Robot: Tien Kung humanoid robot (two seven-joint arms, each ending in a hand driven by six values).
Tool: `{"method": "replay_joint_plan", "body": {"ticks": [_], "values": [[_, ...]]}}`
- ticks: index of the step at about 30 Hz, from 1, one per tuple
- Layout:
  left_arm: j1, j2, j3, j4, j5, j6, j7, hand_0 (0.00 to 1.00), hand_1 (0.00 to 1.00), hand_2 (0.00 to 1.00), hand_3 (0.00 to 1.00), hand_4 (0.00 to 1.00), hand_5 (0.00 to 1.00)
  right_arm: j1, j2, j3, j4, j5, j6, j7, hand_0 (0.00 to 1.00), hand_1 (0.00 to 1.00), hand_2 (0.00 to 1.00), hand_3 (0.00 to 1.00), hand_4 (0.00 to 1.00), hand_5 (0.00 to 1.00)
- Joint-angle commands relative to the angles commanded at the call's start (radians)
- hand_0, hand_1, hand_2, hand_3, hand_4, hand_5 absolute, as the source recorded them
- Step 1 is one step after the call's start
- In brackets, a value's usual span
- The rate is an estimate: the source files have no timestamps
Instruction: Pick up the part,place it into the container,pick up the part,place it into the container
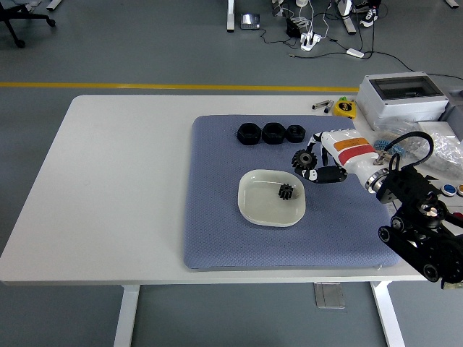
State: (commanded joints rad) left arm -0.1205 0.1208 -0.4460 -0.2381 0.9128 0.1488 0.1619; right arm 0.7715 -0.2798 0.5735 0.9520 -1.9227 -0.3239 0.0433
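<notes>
While carrying toward the dish | right hand clenched around black toothed gear | held beside shallow white oval dish, not yet over it

Grey floor, yellow line

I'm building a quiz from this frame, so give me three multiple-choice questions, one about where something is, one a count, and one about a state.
1. Where is the small gear?
A. in the white dish
B. on the bare table
C. in the grey box

2. How many black parts sit in the row at the far side of the blue mat?
A. one
B. three
C. five

3. What is the right hand doing?
A. resting open and empty
B. holding a gear
C. pressing the dish

Answers: 1 A, the small gear lies inside the dish. 2 B, three parts stand side by side. 3 B, its fingers are closed on a gear beside the dish's far right rim.
</notes>
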Motion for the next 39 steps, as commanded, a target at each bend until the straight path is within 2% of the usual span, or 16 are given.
{"method": "replay_joint_plan", "body": {"ticks": [7,8,11,13,14,19,20,31,37,39], "values": [[0.0,0.002,0.0,0.0,0.0,-0.001,0.0,0.696,0.706,0.743,0.646,0.671,0.659,0.001,0.012,-0.043,0.127,-0.058,0.13,-0.001,0.075,0.142,0.273,0.502,0.754,0.511],[0.0,0.002,-0.001,0.0,0.001,-0.001,0.0,0.696,0.705,0.742,0.647,0.67,0.658,0.003,0.015,-0.053,0.133,-0.068,0.138,-0.001,0.101,0.16,0.301,0.513,0.885,0.516],[0.0,0.003,-0.002,0.0,0.004,-0.002,0.001,0.696,0.705,0.742,0.647,0.67,0.658,0.008,0.024,-0.073,0.132,-0.098,0.147,-0.002,0.101,0.16,0.301,0.513,0.885,0.516],[0.001,0.003,-0.003,-0.001,0.006,-0.003,0.002,0.696,0.705,0.742,0.647,0.67,0.658,0.01,0.03,-0.083,0.124,-0.129,0.146,-0.002,0.101,0.16,0.301,0.513,0.885,0.516],[0.001,0.003,-0.004,-0.001,0.007,-0.003,0.002,0.698,0.705,0.742,0.647,0.67,0.657,0.01,0.032,-0.085,0.121,-0.142,0.144,-0.002,0.173,0.199,0.36,0.615,0.998,0.672],[0.002,0.005,-0.005,-0.001,0.011,-0.005,0.003,0.698,0.705,0.742,0.647,0.67,0.657,0.009,0.036,-0.084,0.094,-0.168,0.132,0.002,0.173,0.199,0.36,0.615,0.998,0.672],[0.002,0.005,-0.007,-0.001,0.013,-0.005,0.004,0.697,0.705,0.74,0.646,0.671,0.656,0.008,0.035,-0.081,0.088,-0.171,0.13,0.003,0.197,0.223,0.419,0.739,0.998,0.788],[0.005,0.006,-0.009,-0.001,0.016,-0.006,0.003,0.698,0.704,0.741,0.645,0.67,0.656,-0.002,0.025,-0.031,0.087,-0.158,0.104,-0.001,0.21,0.234,0.447,0.763,0.998,0.797],[0.003,0.005,-0.007,-0.001,0.011,-0.004,0.002,0.697,0.704,0.741,0.647,0.67,0.655,-0.005,0.015,0.016,0.087,-0.151,0.092,-0.009,0.2,0.233,0.449,0.753,0.998,0.796],[0.002,0.005,-0.005,-0.001,0.008,-0.004,0.001,0.697,0.705,0.741,0.646,0.67,0.656,-0.01,0.01,0.04,0.084,-0.135,0.075,-0.016,0.197,0.229,0.448,0.734,0.998,0.787]]}}
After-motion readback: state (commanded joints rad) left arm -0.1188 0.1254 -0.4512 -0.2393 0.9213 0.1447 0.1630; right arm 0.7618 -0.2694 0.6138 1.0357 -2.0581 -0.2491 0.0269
